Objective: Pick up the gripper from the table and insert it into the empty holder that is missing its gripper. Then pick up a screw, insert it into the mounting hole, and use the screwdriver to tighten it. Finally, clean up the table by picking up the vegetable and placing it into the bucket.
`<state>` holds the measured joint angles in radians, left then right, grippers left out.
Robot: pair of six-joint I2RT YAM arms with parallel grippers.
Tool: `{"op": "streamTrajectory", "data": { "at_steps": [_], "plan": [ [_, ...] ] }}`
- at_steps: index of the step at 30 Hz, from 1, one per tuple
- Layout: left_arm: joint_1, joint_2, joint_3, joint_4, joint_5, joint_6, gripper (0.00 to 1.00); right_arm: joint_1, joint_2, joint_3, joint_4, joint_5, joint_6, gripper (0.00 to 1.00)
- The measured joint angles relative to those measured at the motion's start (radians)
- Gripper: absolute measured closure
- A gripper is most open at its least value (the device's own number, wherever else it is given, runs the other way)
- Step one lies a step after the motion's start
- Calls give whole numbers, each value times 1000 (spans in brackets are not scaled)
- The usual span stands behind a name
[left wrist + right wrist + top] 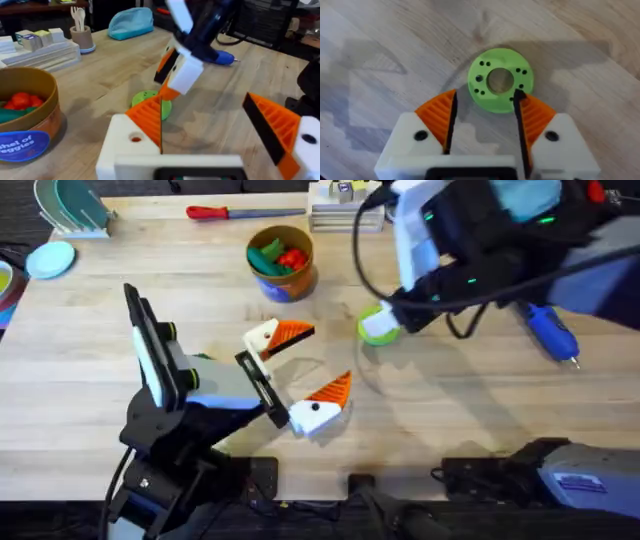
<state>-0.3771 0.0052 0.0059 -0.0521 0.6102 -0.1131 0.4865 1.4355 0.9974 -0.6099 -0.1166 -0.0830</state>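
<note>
Vegetables sit in the bucket (281, 260), screwdriver (549, 330) lies on the table, both left gripper (304, 376) pads look fitted and spread wide, empty; right gripper (484, 116), part open, empty, hovers over the green ring (500, 79) — task seems mostly done.

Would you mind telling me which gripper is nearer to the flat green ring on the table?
Right. The right gripper hangs just above the green ring, fingers open beside it. The left gripper sits farther off, toward the table's middle.
</note>
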Motion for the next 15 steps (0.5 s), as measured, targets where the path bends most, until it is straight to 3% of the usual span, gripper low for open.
{"op": "streamTrajectory", "data": {
  "at_steps": [6,15],
  "plan": [
    [0,0,0,0,0,0,8,62,108,0,47,27,-8,521],
    [0,0,0,0,0,0,7,74,132,0,97,33,-13,579]
  ]
}}
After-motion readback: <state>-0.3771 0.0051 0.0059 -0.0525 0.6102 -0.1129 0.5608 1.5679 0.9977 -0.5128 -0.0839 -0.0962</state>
